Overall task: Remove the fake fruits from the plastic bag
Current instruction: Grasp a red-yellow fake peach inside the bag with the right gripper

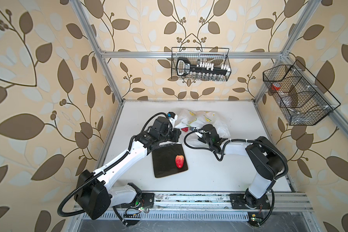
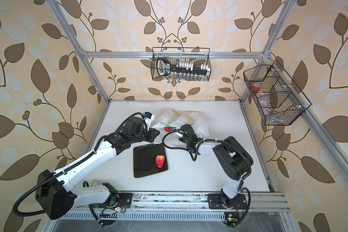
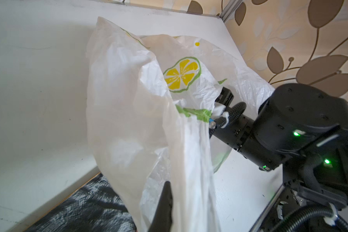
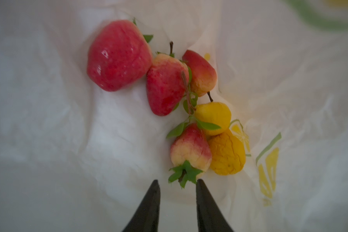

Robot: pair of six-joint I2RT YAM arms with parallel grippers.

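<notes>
- Fruit and bag: most of the fake fruits (image 4: 189, 112) lie in a tight cluster on the inner film of the plastic bag (image 1: 201, 118), as the right wrist view shows.
- The cluster holds a big red strawberry (image 4: 119, 56) touching a second strawberry (image 4: 165, 86), a red-and-yellow pear (image 4: 201, 74), a smooth yellow pear (image 4: 213, 116), a wrinkled yellow pear (image 4: 227, 152) and a pale strawberry (image 4: 190, 148), with a thin leafy sprig (image 4: 187, 96) lying across them.
- In both top views the bag lies crumpled at the back middle of the tabletop (image 1: 219, 172), its mouth towards the arms.
- The left gripper (image 3: 166, 187) is at the bag's left edge; its fingers (image 3: 163, 206) are pressed together on a fold of the white film.
- The right gripper (image 4: 177, 184) reaches into the bag's mouth. Its fingers (image 4: 149, 206) are spread and hold nothing, and the pale strawberry's green cap (image 4: 184, 173) lies just off their tips.
- One lone strawberry (image 1: 179, 161) lies outside the bag, on the black tray (image 1: 163, 160), near the tray's right edge.
</notes>
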